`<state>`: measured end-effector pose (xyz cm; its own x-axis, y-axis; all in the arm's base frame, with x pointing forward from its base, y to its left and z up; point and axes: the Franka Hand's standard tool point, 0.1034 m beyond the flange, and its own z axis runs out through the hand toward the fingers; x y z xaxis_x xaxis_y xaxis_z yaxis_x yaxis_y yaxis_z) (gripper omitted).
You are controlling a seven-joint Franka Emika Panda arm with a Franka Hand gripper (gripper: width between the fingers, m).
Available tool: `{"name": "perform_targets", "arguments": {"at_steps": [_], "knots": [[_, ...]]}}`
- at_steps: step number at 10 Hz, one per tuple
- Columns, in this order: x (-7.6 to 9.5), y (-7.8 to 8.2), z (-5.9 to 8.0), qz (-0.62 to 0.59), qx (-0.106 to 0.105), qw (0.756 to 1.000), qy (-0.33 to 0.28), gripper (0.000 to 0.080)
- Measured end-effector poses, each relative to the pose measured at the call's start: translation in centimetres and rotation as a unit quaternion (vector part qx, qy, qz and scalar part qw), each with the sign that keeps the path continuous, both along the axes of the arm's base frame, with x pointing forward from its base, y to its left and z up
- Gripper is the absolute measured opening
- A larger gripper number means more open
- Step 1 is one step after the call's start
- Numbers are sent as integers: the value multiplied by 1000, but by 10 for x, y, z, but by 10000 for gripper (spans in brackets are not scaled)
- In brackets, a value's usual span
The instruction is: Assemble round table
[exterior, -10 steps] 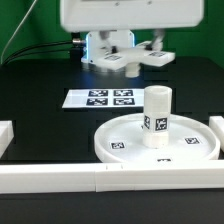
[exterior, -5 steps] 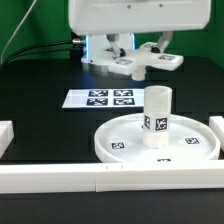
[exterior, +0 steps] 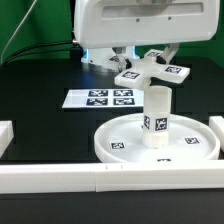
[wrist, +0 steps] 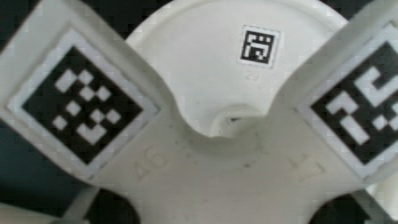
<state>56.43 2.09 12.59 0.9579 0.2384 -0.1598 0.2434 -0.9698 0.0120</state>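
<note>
The large round rimmed disc (exterior: 110, 150) lies on the black table at the front right of the exterior view. The short thick post (exterior: 157, 118) stands upright in its middle. My gripper (exterior: 135, 62) is shut on the cross-shaped piece (exterior: 152, 72) and holds it in the air, a little above the post's top. In the wrist view the cross-shaped piece (wrist: 214, 165) fills the picture with two tagged arms, and the disc (wrist: 205, 40) shows between them. My fingertips are hidden there.
The marker board (exterior: 100, 99) lies flat left of the disc, further back. A long white rail (exterior: 90, 180) runs along the front edge, and a short rail piece (exterior: 5, 135) sits at the exterior view's left.
My gripper has carried the cross-shaped piece toward the exterior view's right and lower, nearer to the post. The disc and post have not moved.
</note>
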Motion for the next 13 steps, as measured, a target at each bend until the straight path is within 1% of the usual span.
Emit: {"name": "perform_targets", "arguments": {"at_steps": [2, 3, 6, 7, 8, 10, 13], "knots": [[8, 24, 7, 10, 1, 1000, -29, 446], [9, 29, 7, 25, 0, 999, -40, 446], [9, 27, 5, 24, 0, 999, -40, 446], [7, 26, 2, 26, 1, 999, -47, 446], [2, 25, 0, 25, 1, 999, -47, 446], [-4, 22, -2, 25, 1, 999, -43, 446], [-3, 18, -3, 23, 1, 999, -46, 446]]}}
